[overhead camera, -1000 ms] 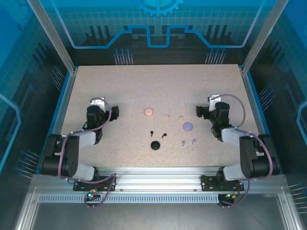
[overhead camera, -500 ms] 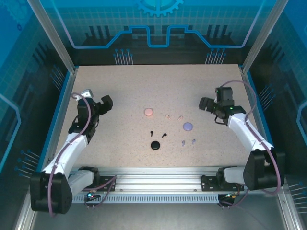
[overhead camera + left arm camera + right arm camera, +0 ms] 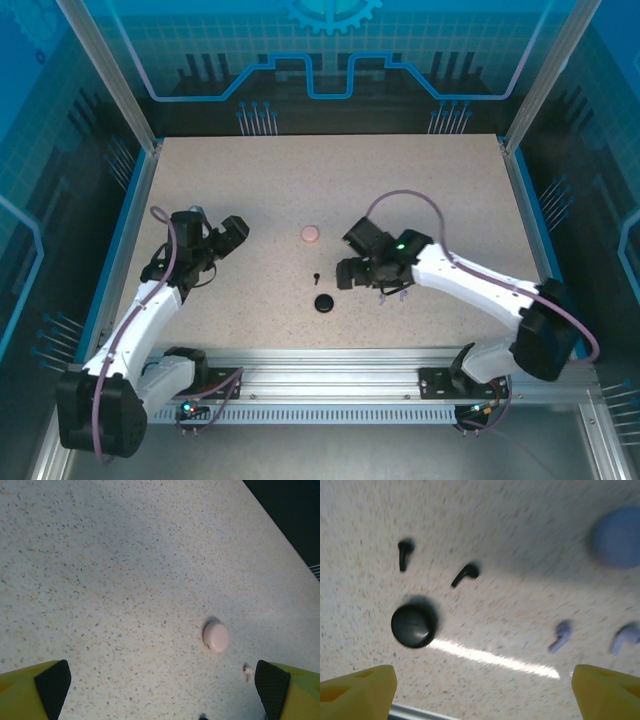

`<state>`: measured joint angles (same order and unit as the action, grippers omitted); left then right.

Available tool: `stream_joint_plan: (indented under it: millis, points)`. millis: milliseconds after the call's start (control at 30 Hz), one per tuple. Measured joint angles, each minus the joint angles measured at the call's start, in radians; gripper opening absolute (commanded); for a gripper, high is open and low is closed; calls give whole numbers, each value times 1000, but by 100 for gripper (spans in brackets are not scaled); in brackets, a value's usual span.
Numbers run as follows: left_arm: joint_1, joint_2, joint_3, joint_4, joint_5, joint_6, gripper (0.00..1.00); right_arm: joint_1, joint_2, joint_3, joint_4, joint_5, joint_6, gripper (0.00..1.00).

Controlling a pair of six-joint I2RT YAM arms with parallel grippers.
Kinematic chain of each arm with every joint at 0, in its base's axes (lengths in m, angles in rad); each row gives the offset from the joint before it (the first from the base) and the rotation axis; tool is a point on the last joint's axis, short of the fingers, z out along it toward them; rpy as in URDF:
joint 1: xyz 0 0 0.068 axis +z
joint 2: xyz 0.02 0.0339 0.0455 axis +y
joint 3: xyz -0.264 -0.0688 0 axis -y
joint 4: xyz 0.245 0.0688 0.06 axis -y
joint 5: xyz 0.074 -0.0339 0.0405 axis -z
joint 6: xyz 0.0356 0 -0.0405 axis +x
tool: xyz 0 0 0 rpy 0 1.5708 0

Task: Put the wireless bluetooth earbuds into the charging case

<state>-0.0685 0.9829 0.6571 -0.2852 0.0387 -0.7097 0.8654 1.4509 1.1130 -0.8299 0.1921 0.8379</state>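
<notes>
Hovering over the middle of the speckled table (image 3: 200,170), my right gripper (image 3: 485,687) has its jaws spread wide with nothing between them. Its yellow fingertips (image 3: 362,685) occupy the lower corners of the right wrist view.

On the tabletop beyond them:
- The round black case (image 3: 414,625) sits at lower left.
- A black earbud (image 3: 405,554) lies above it.
- A second black earbud (image 3: 466,574) lies just right of the first. Both are loose and apart from the case.
- The lilac earbuds (image 3: 561,636) (image 3: 625,639) lie at lower right, side by side but not touching.
- The lilac case (image 3: 620,536) is blurred, at the upper right edge, well apart from them.

My left gripper (image 3: 162,687) is held over the left part of the table, jaws likewise wide and empty. Its black pads (image 3: 52,682) sit at the lower corners of the left wrist view. Ahead of it sits the pink case (image 3: 216,636), with one pink earbud (image 3: 247,672) on the table near it, toward my right-hand finger.

In the top view the black case lies nearer the arm bases and the pink case farther back. My right arm reaches in from the right, its gripper just right of the first black earbud. Whether any case is open I cannot tell.
</notes>
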Motion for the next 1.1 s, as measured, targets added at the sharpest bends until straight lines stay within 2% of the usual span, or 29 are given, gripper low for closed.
stream_joint_plan:
  millis: [167, 367, 667, 1100]
  points:
    - [0, -37, -25, 4, 0, -49, 99, 133, 188, 127, -61, 25, 114, 91]
    - [0, -35, -37, 7, -5, -71, 99, 196, 359, 261, -97, 37, 195, 89]
    - [0, -34, -37, 14, -16, -71, 99, 191, 470, 288, -92, 35, 261, 83]
    - [0, -34, -37, 22, -27, -70, 99, 162, 534, 296, -65, 24, 262, 78]
